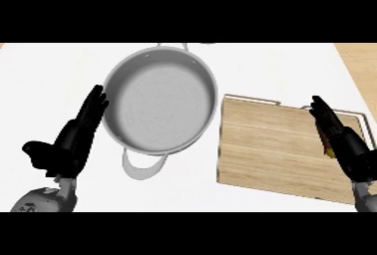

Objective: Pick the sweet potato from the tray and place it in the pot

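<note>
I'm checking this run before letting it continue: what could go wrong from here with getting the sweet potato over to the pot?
1. The sweet potato shows only as a sliver behind the right hand, so how it is held cannot be judged; it might slip.
2. It sits at the far right of the wooden tray; the carry to the pot is long.
3. The left hand rests open beside the pot's rim and could nudge it.

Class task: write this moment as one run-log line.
left hand open, resting beside round grey metal pot | right hand over wooden tray | pot empty
</note>
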Available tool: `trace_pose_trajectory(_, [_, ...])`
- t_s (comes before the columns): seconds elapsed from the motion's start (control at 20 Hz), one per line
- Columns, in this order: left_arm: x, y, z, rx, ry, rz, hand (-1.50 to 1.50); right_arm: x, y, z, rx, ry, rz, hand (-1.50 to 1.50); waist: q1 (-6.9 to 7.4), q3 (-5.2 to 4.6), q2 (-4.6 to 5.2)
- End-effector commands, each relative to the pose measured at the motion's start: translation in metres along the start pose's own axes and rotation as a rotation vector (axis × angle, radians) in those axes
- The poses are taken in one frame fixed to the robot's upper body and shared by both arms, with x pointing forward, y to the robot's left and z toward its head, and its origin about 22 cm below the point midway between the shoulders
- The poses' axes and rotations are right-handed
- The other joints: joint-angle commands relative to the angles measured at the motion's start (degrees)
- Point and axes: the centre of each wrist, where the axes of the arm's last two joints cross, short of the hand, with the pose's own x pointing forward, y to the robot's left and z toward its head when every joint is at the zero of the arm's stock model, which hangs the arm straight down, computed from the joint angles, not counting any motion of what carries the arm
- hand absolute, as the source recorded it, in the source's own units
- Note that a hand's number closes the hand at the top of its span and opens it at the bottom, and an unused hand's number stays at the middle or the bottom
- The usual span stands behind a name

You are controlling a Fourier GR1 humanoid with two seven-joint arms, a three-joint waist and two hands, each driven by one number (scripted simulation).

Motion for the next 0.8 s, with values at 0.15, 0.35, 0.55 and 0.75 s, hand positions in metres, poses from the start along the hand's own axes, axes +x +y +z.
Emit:
trace_pose_trajectory(0.15, [-0.03,0.074,0.01,0.192,0.196,-0.223,0.0,0.007,-0.039,-0.013,-0.235,0.111,-0.229,1.5,2.51,2.07,-2.8])
trace_pose_trajectory(0.35, [-0.055,0.089,0.025,0.286,0.379,-0.272,0.0,-0.003,-0.112,0.007,-0.756,0.224,0.114,1.5,0.96,1.64,-1.86])
trace_pose_trajectory(0.55, [-0.045,0.083,0.016,0.29,0.446,-0.266,0.0,-0.013,-0.061,-0.002,-0.925,0.174,0.099,-1.5,1.82,2.05,-3.14])
trace_pose_trajectory(0.75, [-0.042,0.09,0.005,0.295,0.454,-0.289,0.0,0.024,-0.046,0.007,-0.887,0.17,0.15,-1.5,1.59,1.99,-3.24])
